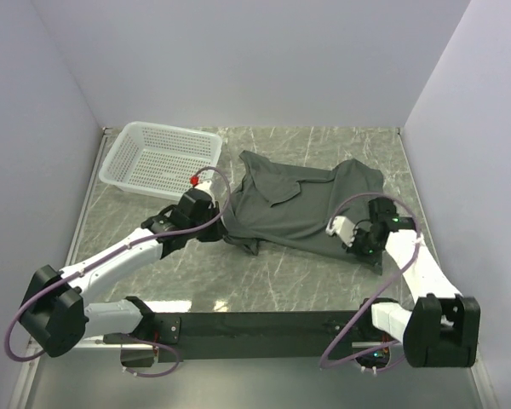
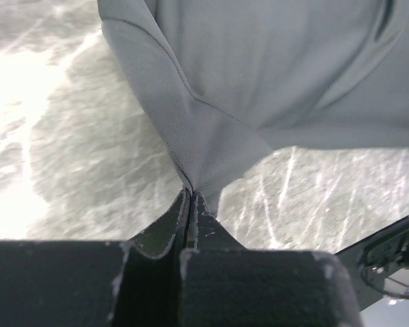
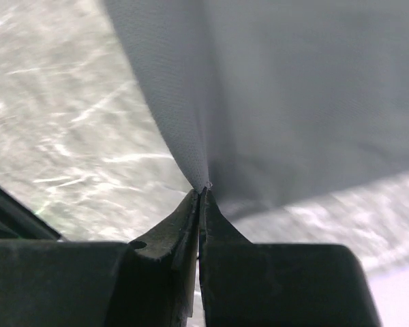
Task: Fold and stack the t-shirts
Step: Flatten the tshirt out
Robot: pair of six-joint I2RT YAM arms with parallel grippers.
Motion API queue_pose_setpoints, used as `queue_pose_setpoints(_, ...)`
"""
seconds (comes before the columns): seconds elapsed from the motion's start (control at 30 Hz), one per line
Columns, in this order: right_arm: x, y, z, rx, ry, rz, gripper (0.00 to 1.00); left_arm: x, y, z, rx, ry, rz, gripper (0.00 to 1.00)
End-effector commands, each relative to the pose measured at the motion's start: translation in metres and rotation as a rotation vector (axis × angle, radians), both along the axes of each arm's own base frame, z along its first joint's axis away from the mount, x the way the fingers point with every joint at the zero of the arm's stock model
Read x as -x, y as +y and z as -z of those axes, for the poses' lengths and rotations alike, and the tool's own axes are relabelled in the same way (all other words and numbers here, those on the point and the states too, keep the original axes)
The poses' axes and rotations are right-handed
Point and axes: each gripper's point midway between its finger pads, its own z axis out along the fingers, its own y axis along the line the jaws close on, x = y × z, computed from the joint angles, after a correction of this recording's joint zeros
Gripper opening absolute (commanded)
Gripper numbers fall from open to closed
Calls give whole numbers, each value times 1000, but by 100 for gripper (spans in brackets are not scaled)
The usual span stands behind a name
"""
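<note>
While pinched by left hand (image 2: 189,194) and right hand (image 3: 202,191) — dark grey-green t-shirt (image 1: 298,204), rumpled.

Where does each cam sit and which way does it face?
Top external: above, behind the bases, looking down at the table; both arms, t-shirt, basket show.
Left wrist: on left arm, facing along its own shut jaws, pinching shirt fabric.
Right wrist: on right arm, likewise.
Shared: all show the t-shirt and marbled table.
</note>
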Motion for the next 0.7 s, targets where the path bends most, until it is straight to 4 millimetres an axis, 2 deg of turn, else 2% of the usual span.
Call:
queue_pose_setpoints(0.0, -8, -3, -26, -48, -65, 49, 4, 5, 16, -8, -64, 3, 12, 0)
queue_pose_setpoints(0.13, -4, -9, -23, -39, -65, 65, 3, 16, 21, -4, -75, 40, 42, 0)
queue_pose_setpoints(0.27, -2, -12, -21, -48, -69, 78, 3, 20, 20, -14, -59, 47, 72, 0)
queue_pose_setpoints(0.4, 6, -8, -16, -62, -46, 57, 3, 32, 1, -17, 22, 102, 165, 3)
queue_pose_setpoints(0.53, 21, -2, -6, -87, 12, 10, 3, 35, -3, 2, 16, 153, 183, 11)
queue_pose_setpoints(0.67, 19, 1, -2, -103, 12, 13, 3, 32, -5, 7, 26, 152, 175, 9)
